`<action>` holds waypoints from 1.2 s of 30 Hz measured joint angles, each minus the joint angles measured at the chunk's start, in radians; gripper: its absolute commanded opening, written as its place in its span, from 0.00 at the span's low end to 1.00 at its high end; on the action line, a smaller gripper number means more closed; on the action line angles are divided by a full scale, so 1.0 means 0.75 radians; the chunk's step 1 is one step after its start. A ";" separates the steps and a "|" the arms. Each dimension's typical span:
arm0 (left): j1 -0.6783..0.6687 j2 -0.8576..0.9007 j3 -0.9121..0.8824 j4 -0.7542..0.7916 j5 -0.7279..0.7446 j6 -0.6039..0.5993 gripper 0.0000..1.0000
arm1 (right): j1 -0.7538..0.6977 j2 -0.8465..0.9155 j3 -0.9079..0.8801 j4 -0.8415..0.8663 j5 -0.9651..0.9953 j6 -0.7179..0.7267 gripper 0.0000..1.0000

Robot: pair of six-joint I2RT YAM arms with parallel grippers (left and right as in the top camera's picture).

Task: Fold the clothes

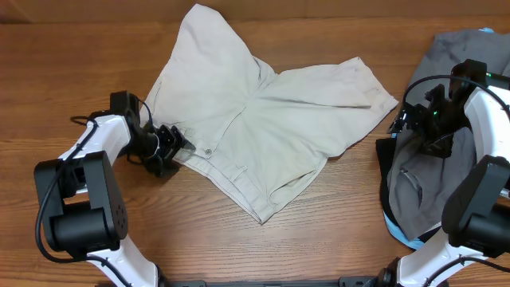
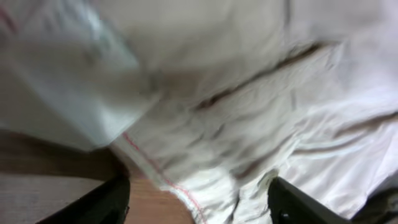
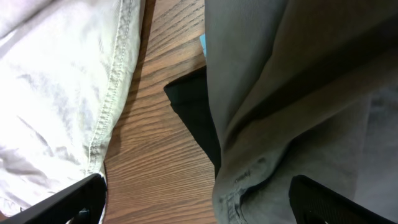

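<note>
The light beige shorts [image 1: 263, 112] lie spread on the wooden table, waistband toward the front left, legs fanned to the back and right. My left gripper [image 1: 177, 149] is open at the waistband's left end; in the left wrist view its fingers straddle the hem of the beige cloth [image 2: 249, 124]. My right gripper [image 1: 410, 119] is open at the right, over the edge of a grey garment [image 1: 446, 159]. In the right wrist view the shorts' leg hem [image 3: 74, 81] lies left and the grey garment [image 3: 298, 93] right, with bare wood between the open fingers [image 3: 199, 202].
A pile of other clothes sits at the right edge: grey cloth on top, a black piece [image 3: 193, 112] and a blue item [image 1: 396, 229] under it. Bare wooden table [image 1: 239, 247] surrounds the shorts at the front and left.
</note>
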 measured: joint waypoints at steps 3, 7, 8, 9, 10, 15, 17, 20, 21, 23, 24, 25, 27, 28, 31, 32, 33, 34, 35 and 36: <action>0.000 -0.002 0.002 0.080 -0.035 -0.057 0.43 | 0.000 0.000 0.000 -0.001 0.000 0.001 0.98; 0.000 0.009 -0.003 0.196 -0.127 -0.097 0.04 | 0.000 0.000 -0.002 -0.003 0.000 0.001 0.98; 0.000 0.014 -0.003 0.214 -0.136 -0.097 0.04 | 0.000 0.000 -0.002 -0.003 0.000 0.001 0.98; 0.000 0.015 -0.003 0.232 -0.147 -0.097 0.04 | 0.000 0.000 -0.002 -0.002 -0.001 0.000 0.98; 0.000 0.015 -0.003 0.250 -0.156 -0.098 0.04 | 0.000 0.000 -0.003 -0.004 0.001 0.001 0.98; 0.017 0.016 0.015 0.258 -0.209 -0.097 0.04 | 0.000 0.000 -0.003 -0.016 0.000 0.000 0.98; 0.060 0.027 0.064 0.214 -0.240 -0.094 0.04 | 0.000 0.000 -0.003 -0.017 0.000 0.001 0.98; 0.153 0.048 0.206 0.110 -0.266 -0.071 0.04 | 0.000 0.000 -0.003 -0.017 -0.001 0.001 0.98; 0.197 0.053 0.283 0.076 -0.277 -0.055 0.04 | 0.000 0.000 -0.003 -0.017 0.000 0.001 0.98; 0.284 0.056 0.456 0.009 -0.298 -0.017 0.04 | 0.000 0.000 -0.003 -0.017 0.000 0.000 0.98; 0.314 0.056 0.525 -0.020 -0.310 -0.001 0.04 | 0.000 0.000 -0.003 -0.017 0.000 0.000 0.98; 0.348 0.056 0.608 -0.065 -0.327 0.015 0.05 | 0.000 0.000 -0.003 -0.017 0.000 0.001 0.98; 0.397 0.056 0.740 -0.165 -0.366 0.035 0.50 | 0.000 0.000 -0.003 -0.018 -0.001 0.001 0.98; 0.418 0.056 0.797 -0.210 -0.385 0.046 0.92 | 0.000 0.000 -0.003 -0.017 -0.002 0.000 0.99; 0.448 0.056 0.892 -0.336 -0.418 0.075 1.00 | 0.000 0.000 -0.003 -0.009 -0.031 0.000 0.99; 0.448 0.056 0.897 -0.376 -0.424 0.083 1.00 | 0.001 0.000 -0.003 -0.002 -0.046 0.000 0.99; 0.445 0.056 0.898 -0.414 -0.432 0.090 1.00 | 0.003 0.000 -0.003 0.008 -0.088 -0.018 0.98; 0.437 0.056 0.897 -0.476 -0.453 0.092 1.00 | 0.004 0.000 -0.003 0.010 -0.111 -0.030 0.98; 0.431 0.056 0.897 -0.518 -0.467 0.101 1.00 | 0.012 0.000 -0.003 0.012 -0.142 -0.046 0.98; 0.426 0.056 0.897 -0.553 -0.479 0.106 1.00 | 0.023 0.000 -0.003 0.014 -0.171 -0.063 0.98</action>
